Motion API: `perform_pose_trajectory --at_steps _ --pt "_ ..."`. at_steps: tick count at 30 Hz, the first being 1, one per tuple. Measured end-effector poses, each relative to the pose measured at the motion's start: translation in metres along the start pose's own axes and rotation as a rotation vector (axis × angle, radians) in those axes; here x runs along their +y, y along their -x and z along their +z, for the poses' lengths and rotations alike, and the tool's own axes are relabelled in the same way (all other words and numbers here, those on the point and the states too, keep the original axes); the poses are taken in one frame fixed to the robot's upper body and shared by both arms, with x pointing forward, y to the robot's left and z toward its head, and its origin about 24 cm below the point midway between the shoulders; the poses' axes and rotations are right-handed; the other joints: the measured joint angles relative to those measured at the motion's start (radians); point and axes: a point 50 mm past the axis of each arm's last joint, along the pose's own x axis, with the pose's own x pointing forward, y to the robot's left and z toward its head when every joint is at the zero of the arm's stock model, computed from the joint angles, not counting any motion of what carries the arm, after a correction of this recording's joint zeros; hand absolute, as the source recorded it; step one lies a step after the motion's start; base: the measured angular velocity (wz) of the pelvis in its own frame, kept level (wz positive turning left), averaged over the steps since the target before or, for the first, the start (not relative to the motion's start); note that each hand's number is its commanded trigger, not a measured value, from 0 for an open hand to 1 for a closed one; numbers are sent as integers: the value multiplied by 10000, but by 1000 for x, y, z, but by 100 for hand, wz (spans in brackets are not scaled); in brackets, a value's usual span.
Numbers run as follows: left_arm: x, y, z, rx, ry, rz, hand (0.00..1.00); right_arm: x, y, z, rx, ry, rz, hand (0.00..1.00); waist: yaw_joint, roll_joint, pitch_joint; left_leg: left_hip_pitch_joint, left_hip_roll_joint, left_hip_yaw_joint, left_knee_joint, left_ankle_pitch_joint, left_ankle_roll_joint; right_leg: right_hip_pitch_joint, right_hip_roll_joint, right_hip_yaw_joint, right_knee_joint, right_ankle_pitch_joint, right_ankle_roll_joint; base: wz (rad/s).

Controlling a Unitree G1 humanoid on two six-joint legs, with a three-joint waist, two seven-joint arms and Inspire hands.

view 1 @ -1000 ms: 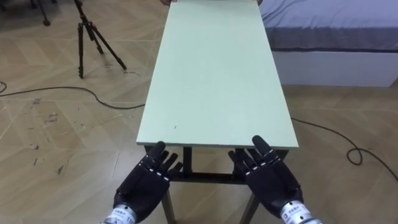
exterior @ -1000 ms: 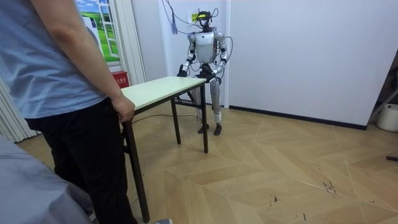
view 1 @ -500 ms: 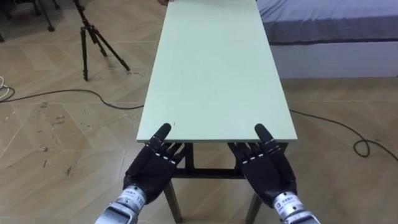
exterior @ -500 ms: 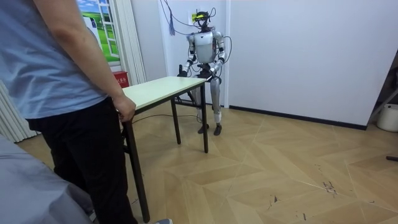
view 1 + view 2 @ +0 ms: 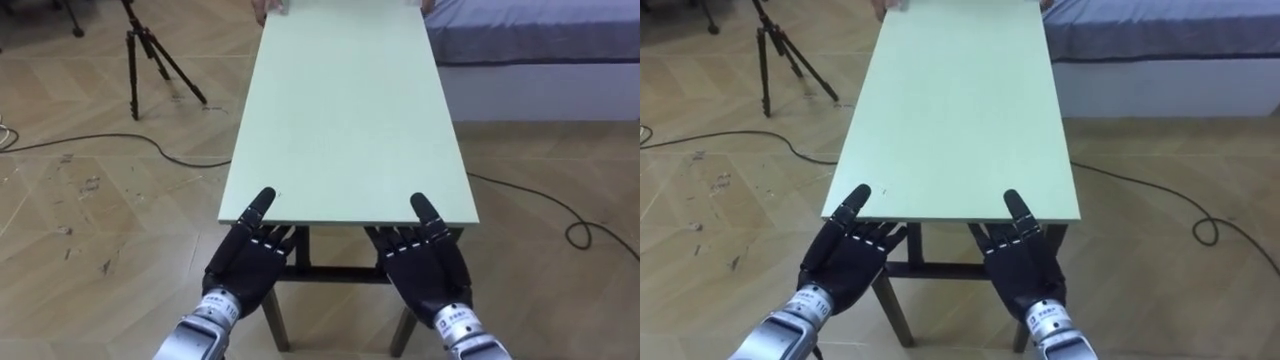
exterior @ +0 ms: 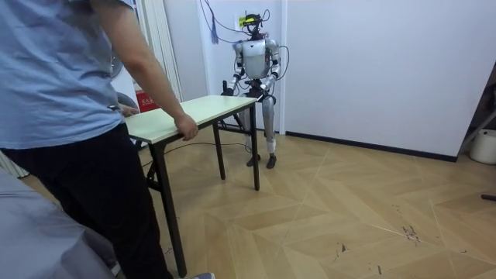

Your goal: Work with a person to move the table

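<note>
A long table with a pale green top (image 5: pixel 345 110) on dark legs runs straight away from me. My left hand (image 5: pixel 250 265) and right hand (image 5: pixel 425 265) are at its near edge, one by each corner. On both hands the straight fingers reach under the top and the thumb lies stretched over the edge. At the far end a person's hands (image 5: pixel 262 10) hold the other edge. In the room view the person in a blue shirt grips a corner of the table (image 6: pixel 209 108) with one hand (image 6: pixel 184 128), and I stand at the opposite end by the white wall.
A dark tripod (image 5: pixel 150 55) stands on the wooden floor to the table's left. A bed (image 5: pixel 540 50) lies to its right. Black cables (image 5: pixel 100 145) trail over the floor on both sides. A red box (image 6: pixel 147 99) sits by the wall.
Both my hands have moved forward from below the near edge until the fingers slipped under the top and the thumbs lie on it. The person has shifted and now grips the table's corner.
</note>
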Motion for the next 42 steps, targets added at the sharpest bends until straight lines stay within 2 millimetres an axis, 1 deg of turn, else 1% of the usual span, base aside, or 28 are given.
perform_pose_trajectory --at_steps 4,8,14,17,26,27,28,29,30,34,37,42 --pt "-3 -1 -1 -113 247 269 0 -1 0 -2 -2 -72 -126 0 44 -74 20 103 13 34 -43 0 0 80 12 23 -7 39 5 -2" --pt "-2 -1 -1 -152 258 466 0 -2 -1 -4 -122 -151 -400 0 150 -85 28 231 30 146 -89 6 10 143 30 89 -3 65 -7 -6" --pt "-1 -1 -2 -156 298 599 0 -2 -4 -5 -447 -299 -834 0 307 -78 51 204 13 150 -50 46 56 47 13 99 -21 80 -7 -1" --pt "-1 -1 -1 -188 312 634 0 0 -7 -3 -588 -395 -988 0 305 -67 57 136 -10 141 -45 104 68 -22 -17 67 -6 94 -3 1" --pt "0 -1 -1 -229 357 741 0 3 -10 1 -955 -478 -1159 0 278 -55 58 132 -12 136 -53 105 67 -12 -20 52 1 96 -3 0" --pt "0 -1 -1 -223 349 742 18 3 -10 1 -968 -474 -1160 57 273 -55 58 131 -13 136 -57 105 67 -11 -19 50 -3 96 -3 0" --pt "0 -1 -1 -216 347 755 32 3 -11 1 -1010 -467 -1156 77 260 -56 58 131 -13 136 -73 105 67 -8 -17 47 -6 95 -3 0" --pt "0 -1 -1 -222 349 767 64 4 -11 2 -1048 -455 -1145 100 264 -56 58 131 -14 136 -85 105 67 -9 -15 48 -6 96 -3 0" --pt "0 -1 -1 -226 350 774 100 4 -11 2 -1064 -449 -1146 100 260 -56 58 132 -13 135 -87 105 67 -8 -15 48 -5 96 -3 0" --pt "0 -1 -1 -236 351 857 100 4 -11 3 -1149 -418 -1138 100 264 -58 57 135 -12 126 -99 105 67 -7 -15 44 -2 96 -2 0" --pt "1 -1 -2 -220 386 939 100 -4 -10 3 -1151 -446 -1894 100 305 -59 59 120 -12 123 -117 104 67 -11 -15 42 -3 95 -2 0" --pt "10 -1 -3 -263 305 1670 100 -9 -9 -1 -971 -464 -2448 100 282 -65 62 60 -1 100 -155 104 67 -60 4 42 -7 95 -1 -4"
